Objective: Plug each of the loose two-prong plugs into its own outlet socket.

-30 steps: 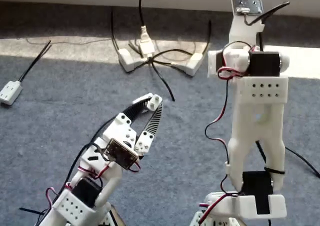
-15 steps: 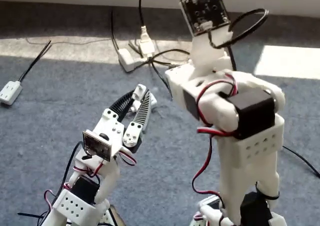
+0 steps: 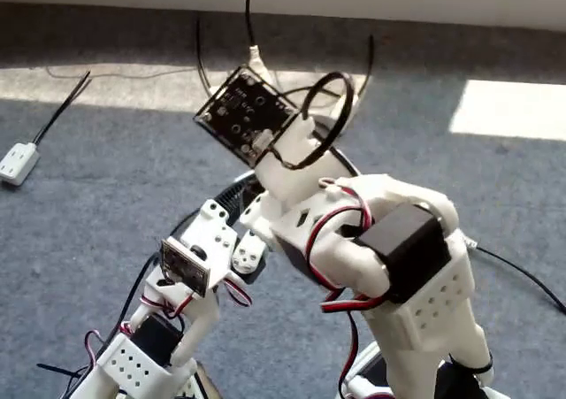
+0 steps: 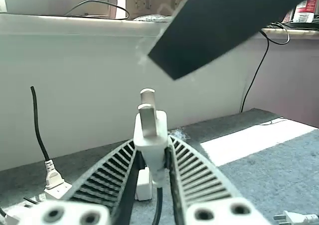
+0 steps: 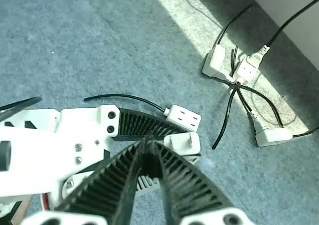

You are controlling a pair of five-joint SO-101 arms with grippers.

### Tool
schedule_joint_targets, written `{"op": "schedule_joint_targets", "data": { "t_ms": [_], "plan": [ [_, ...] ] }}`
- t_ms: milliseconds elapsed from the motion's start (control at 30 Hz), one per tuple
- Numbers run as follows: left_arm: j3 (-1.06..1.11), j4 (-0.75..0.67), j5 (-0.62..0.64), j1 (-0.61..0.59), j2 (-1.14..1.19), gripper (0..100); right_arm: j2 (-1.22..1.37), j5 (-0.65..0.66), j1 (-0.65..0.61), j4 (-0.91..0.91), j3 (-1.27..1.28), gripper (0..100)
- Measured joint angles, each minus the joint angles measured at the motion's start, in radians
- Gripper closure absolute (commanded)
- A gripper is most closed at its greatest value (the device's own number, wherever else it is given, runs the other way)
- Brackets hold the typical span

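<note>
At the far left of the carpeted desk (image 3: 106, 195) lay a small white socket (image 3: 18, 162) on its own cord, well apart from both arms.

Next came the left end effector (image 4: 152, 150). Its ribbed fingers were closed down to a narrow gap and clamped on the body of a white two-prong plug (image 4: 149, 127). The prongs stood clear of the fingertips and pointed upward, across the line of the fingers.

In the right wrist view, a corded socket (image 5: 184, 117) lay just beside that plug. Its long axis ran roughly parallel to the left fingers, and its slotted face was turned upward. We judged this the relation that mattered: the prongs pointed up rather than into its face. The left arm, nearer and already loaded, would have to tip the plug over onto the slots.

The right end effector (image 5: 147, 147) hung above the left fingers. Its tips were together, and we saw nothing between them. The right arm's camera board (image 3: 240, 118) hung beyond the left fingertips.

Farther right, a loose plug (image 4: 294, 217) lay flat on the carpet. A cluster of sockets (image 5: 218, 60) and cords sat near the wall.
</note>
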Motion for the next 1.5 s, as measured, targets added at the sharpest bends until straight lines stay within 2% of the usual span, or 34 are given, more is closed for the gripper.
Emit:
{"op": "schedule_joint_targets", "data": {
  "t_ms": [233, 367, 600, 767, 1033, 1500],
  "plan": [
    [0.000, 0.000, 0.000, 0.014, 0.000, 99, -0.005, 0.015, -0.029, 0.000, 0.011, 99.0],
    [0.000, 0.000, 0.000, 0.014, 0.000, 99, -0.006, 0.058, -0.026, -0.008, 0.109, 99.0],
    [0.000, 0.006, 0.003, 0.011, 0.003, 99, -0.021, 0.115, 0.124, -0.241, 0.382, 99.0],
    [0.000, 0.006, 0.003, 0.009, 0.003, 99, -0.023, 0.115, 0.224, -0.354, 0.442, 99.0],
    [0.000, 0.006, 0.003, 0.011, 0.005, 99, -0.018, 0.196, 0.244, -0.382, 0.445, 99.0],
    [0.000, 0.006, 0.003, 0.011, 0.006, 99, -0.031, 0.203, 0.307, -0.512, 0.566, 99.1]
  ]
}}
